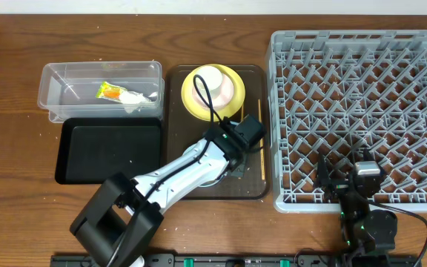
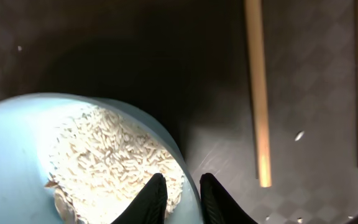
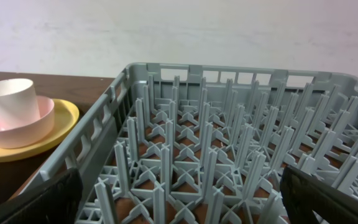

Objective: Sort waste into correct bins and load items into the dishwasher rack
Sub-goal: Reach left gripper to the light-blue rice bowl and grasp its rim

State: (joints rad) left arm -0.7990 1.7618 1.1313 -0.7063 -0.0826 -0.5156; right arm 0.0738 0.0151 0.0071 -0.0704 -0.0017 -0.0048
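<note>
Light blue bowl (image 2: 17, 162), part-filled with loose rice grains (image 2: 110, 155), sits on the dark brown serving tray (image 2: 135, 50) near two chopsticks (image 2: 258, 93). The left gripper (image 2: 180, 186) is clamped across its near rim, one finger inside and one outside. Expect a light, stiff, smooth wall. A rim grip may pivot, so keep the bowl level until emptying. The right gripper (image 3: 179, 199) hangs fully spread over the dishwasher rack (image 3: 166, 68), holding nothing.

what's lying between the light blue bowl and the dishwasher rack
Two wooden chopsticks on the brown tray, beside the light blue bowl; left wrist view shows them best.
</note>
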